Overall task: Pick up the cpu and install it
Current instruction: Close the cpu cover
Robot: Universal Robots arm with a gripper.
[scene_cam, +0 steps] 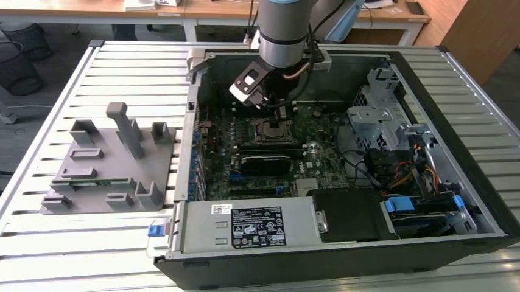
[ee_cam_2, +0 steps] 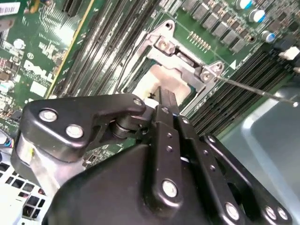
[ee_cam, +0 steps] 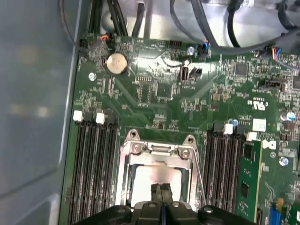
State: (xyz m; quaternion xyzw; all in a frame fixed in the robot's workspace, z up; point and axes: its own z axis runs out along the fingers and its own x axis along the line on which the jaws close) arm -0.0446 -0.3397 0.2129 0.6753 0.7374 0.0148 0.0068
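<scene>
Exterior view: table [scene_cam: 130,67], open case [scene_cam: 479,182], tool [scene_cam: 276,117] low over board [scene_cam: 325,131]. First wrist view: tool fingers pressed together, gripping nothing, tips directly above cpu [ee_cam: 143,180], which lies flat in socket [ee_cam: 154,149].

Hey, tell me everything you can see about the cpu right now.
The cpu is a small flat square with a pale silver-grey metal top, lying level inside the metal-framed socket of the green motherboard. The frame borders it all round. The hand hangs over one edge, fingers shut together; whether they touch it cannot be told.
</scene>
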